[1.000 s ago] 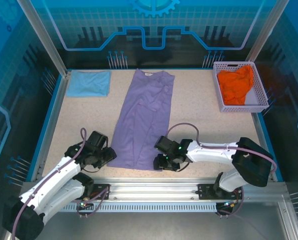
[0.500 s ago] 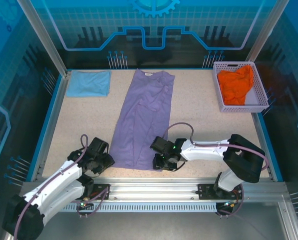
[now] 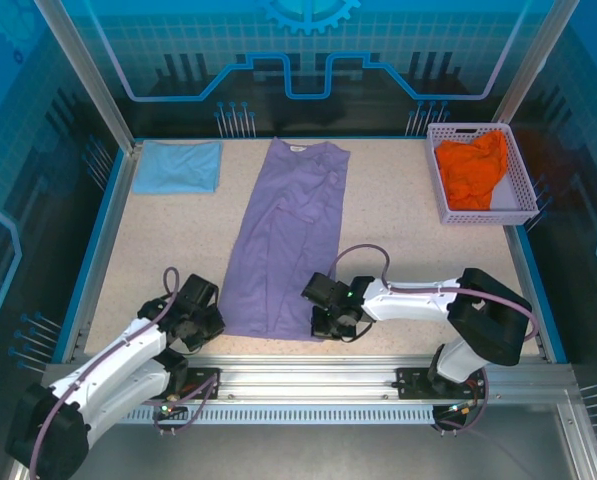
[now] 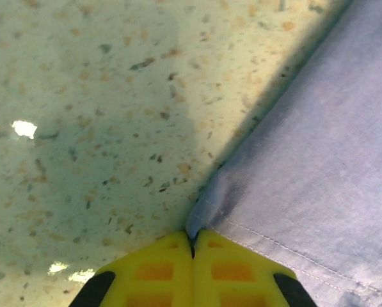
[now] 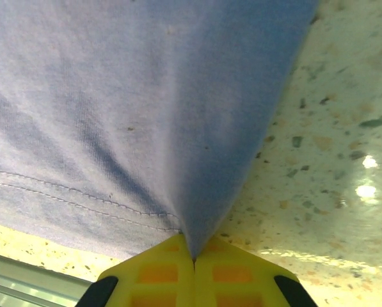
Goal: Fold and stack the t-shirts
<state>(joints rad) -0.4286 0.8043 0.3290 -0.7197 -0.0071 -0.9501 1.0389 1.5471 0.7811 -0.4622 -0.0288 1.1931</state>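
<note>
over the last second both grippers have shut: the left gripper (image 4: 192, 240) now pinches the near left corner of the lavender shirt (image 3: 283, 240), and the right gripper (image 5: 194, 256) pinches its near right corner. the shirt itself lies flat as a long strip. with both corners held, lifting the hem for the next fold looks ready to begin. the light blue shirt (image 3: 178, 166) lies off its far left, the orange shirt (image 3: 471, 170) off its far right.
</note>
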